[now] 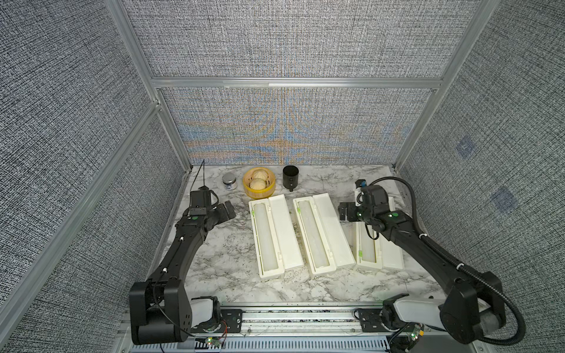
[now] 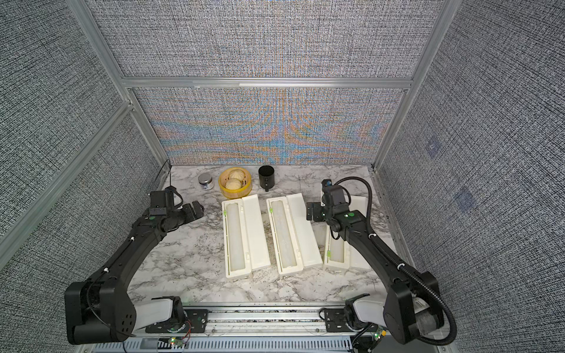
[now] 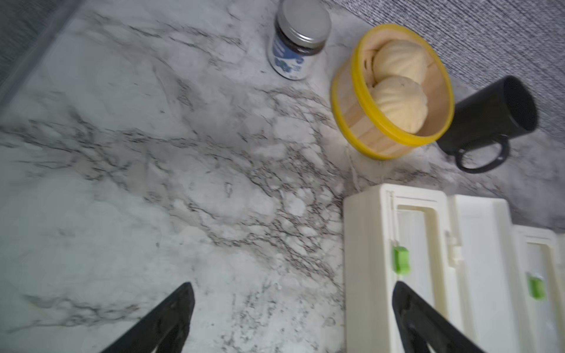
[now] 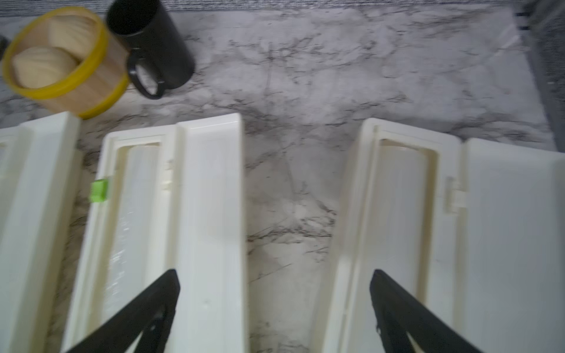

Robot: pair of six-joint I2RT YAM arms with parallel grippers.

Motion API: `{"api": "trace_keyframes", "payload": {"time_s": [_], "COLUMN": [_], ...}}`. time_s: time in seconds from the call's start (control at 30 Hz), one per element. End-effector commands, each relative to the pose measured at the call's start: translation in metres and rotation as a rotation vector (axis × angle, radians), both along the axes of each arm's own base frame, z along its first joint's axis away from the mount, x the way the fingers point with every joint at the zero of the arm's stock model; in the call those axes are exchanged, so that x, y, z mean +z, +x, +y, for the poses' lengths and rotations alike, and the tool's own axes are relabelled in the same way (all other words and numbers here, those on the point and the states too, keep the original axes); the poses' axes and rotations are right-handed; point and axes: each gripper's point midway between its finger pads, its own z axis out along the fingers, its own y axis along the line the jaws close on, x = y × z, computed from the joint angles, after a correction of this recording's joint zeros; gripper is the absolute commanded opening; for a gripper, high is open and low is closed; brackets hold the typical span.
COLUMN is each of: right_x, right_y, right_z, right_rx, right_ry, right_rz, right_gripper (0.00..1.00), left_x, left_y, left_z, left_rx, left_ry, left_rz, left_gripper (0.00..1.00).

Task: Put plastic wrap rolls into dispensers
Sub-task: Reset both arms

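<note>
Fingers point(image 3: 171, 318) of the left tool point(image 1: 227, 210) stand apart, empty, centre-left over the bench point(image 1: 223, 259). Mid-frame, three open dispensers point(image 1: 286, 232) lie side by side, a plastic wrap roll point(image 1: 265, 235) in each. The right tool point(image 1: 345, 211), likewise spread, hovers between the middle and right ones.

Smooth plastic dispensers point(image 1: 286, 232) lie on marble-look tabletop point(image 1: 226, 244).

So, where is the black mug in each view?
In a top view: black mug near the picture's centre.
In a top view: black mug slightly left of centre.
Left wrist: black mug in view, handle showing.
Right wrist: black mug in view, handle showing.
Shared landmark: bamboo steamer beside it.
</note>
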Motion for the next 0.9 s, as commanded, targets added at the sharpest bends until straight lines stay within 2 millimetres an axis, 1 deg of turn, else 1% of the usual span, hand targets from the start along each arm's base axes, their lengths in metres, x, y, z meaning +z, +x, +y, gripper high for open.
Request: {"api": "trace_keyframes", "payload": {"time_s": [0.0,0.07,0.1,0.17,0.23,0.37,0.43,0.47,0.5,0.53,0.57,0.6,0.63,0.7,0.73,0.77,0.8,0.83,0.87], "right_x": [0.015,0.008,0.007,-0.004,-0.016,-0.037,-0.042,-0.045,-0.048,-0.051,-0.053,-0.053,-0.058,-0.069,-0.069,-0.072,-0.071,-0.082,-0.083], "right_y": [0.019,0.020,0.020,0.019,0.017,0.013,0.014,0.014,0.014,0.015,0.014,0.014,0.012,0.013,0.018,0.021,0.027,0.028,0.034], "right_z": [-0.030,-0.044,-0.051,-0.064,-0.075,-0.086,-0.090,-0.091,-0.092,-0.089,-0.085,-0.080,-0.072,-0.064,-0.060,-0.058,-0.061,-0.066,-0.065], "right_rx": [-0.043,-0.065,-0.083,-0.120,-0.148,-0.167,-0.173,-0.171,-0.168,-0.146,-0.123,-0.092,-0.047,0.003,0.024,0.039,0.024,-0.009,-0.003], "right_ry": [-0.059,-0.091,-0.096,-0.100,-0.090,-0.105,-0.109,-0.107,-0.095,-0.071,-0.054,-0.035,-0.022,-0.015,-0.006,-0.001,-0.008,-0.011,-0.023], "right_rz": [-0.194,-0.260,-0.296,-0.320,-0.316,-0.284,-0.308,-0.322,-0.337,-0.347,-0.362,-0.397,-0.425,-0.445,-0.470,-0.462,-0.405,-0.313,-0.314], "right_gripper": [0.99,0.99,0.99,0.99,0.99,0.99,0.99,0.99,0.99,0.99,0.99,0.99,0.99,0.99,0.99,0.99,0.99,0.99,0.99], "left_x": [0.023,0.022,0.017,0.015,0.017,0.003,-0.006,-0.011,-0.008,-0.006,-0.011,-0.021,-0.030,-0.033,-0.035,-0.039,-0.044,-0.043,-0.039], "left_y": [0.018,0.021,0.022,0.024,0.020,0.012,0.011,0.011,0.013,0.014,0.015,0.017,0.019,0.029,0.029,0.029,0.032,0.039,0.041], "left_z": [0.032,0.028,0.028,0.029,0.030,0.031,0.031,0.029,0.028,0.024,0.022,0.024,0.022,0.023,0.023,0.025,0.024,0.023,0.019], "left_rx": [0.108,0.055,0.047,0.058,0.043,0.023,0.031,0.022,0.015,-0.014,-0.025,-0.013,-0.014,-0.003,-0.013,-0.006,-0.027,-0.027,-0.041], "left_ry": [0.163,0.199,0.211,0.222,0.255,0.302,0.316,0.332,0.354,0.372,0.368,0.360,0.353,0.367,0.356,0.348,0.347,0.361,0.378], "left_rz": [-0.205,-0.282,-0.315,-0.377,-0.391,-0.397,-0.443,-0.462,-0.497,-0.521,-0.513,-0.479,-0.482,-0.563,-0.533,-0.456,-0.367,-0.386,-0.445], "left_gripper": [0.99,0.99,0.99,0.99,0.99,0.99,0.99,0.99,0.99,0.99,0.99,1.00,1.00,0.99,0.99,0.99,0.99,0.99,1.00]}}
